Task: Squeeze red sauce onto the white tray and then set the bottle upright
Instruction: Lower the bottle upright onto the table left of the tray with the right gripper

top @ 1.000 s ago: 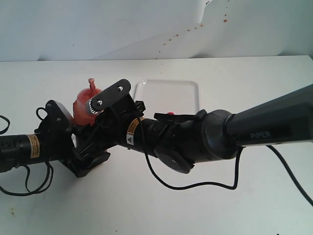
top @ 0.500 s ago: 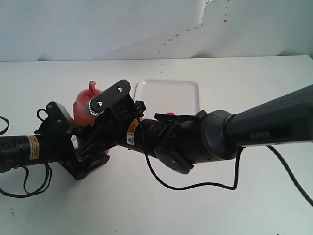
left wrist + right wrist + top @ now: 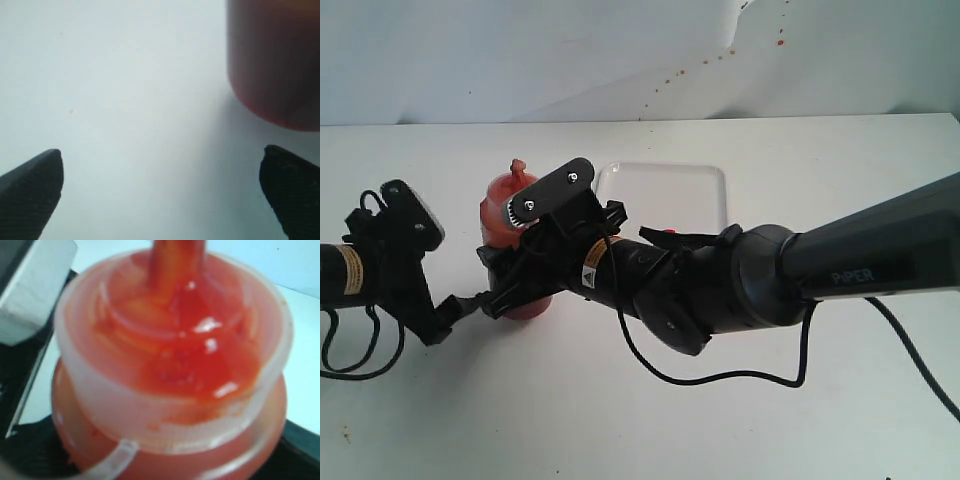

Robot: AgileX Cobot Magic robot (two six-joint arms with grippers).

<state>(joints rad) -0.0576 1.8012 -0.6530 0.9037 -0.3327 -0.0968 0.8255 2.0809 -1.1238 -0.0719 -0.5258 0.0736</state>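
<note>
The bottle stands upright on the table, left of the white tray, nozzle up. My right gripper reaches across and is shut on the bottle's body. In the right wrist view the sauce-smeared cap fills the frame, with my right gripper around the body below it. My left gripper is off to the left, open and apart from the bottle. The left wrist view shows its gripper holding nothing, with the bottle's base beyond one finger. A small red part of my right arm shows at the tray's near edge.
The right arm lies across the middle and hides the tray's near part. A black cable loops below it on the table. More cables hang by the left arm. A pale speckled backdrop closes the far side.
My left gripper has drawn back to the left. The bottle has stayed upright on the table, still in my right gripper.
</note>
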